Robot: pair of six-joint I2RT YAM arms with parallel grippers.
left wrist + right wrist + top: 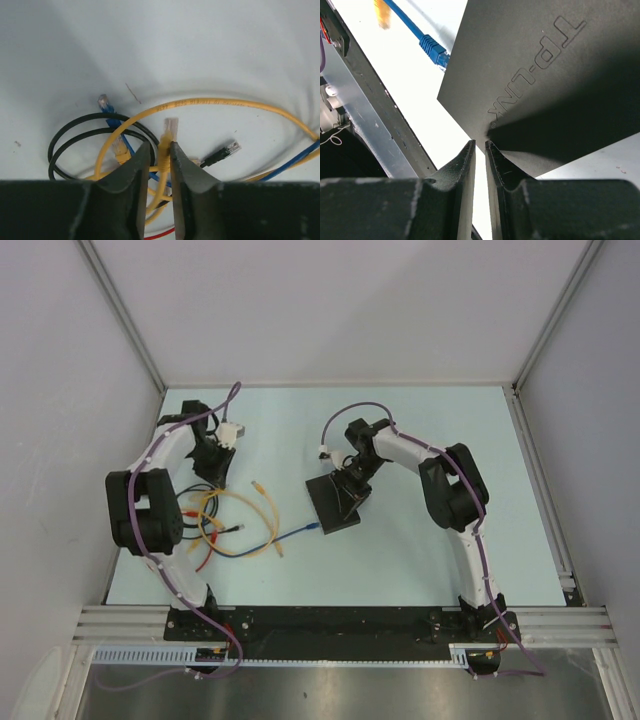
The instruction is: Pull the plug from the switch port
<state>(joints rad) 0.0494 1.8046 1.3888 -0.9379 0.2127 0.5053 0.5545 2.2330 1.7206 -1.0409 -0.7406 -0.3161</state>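
Observation:
The switch point(330, 505) is a flat black box in the middle of the table, seen close up in the right wrist view point(545, 75). A blue plug point(434, 47) meets its narrow edge, and its cable point(290, 534) runs off left. My right gripper point(350, 488) is shut with nothing between its fingers point(480, 142); its tips rest on the switch's top near a corner. My left gripper point(215, 472) is over the cable pile at the left. It is shut point(159, 145) on the boot of a yellow plug point(170, 127) that pokes out past the fingertips.
Loose cables lie under the left gripper: a black coil point(65, 145), a black plug point(225, 152), a loose blue plug point(104, 102), a long yellow cable point(225, 102) and a red one point(160, 234). A metal rail point(340, 620) runs along the near edge, and grey walls surround the table.

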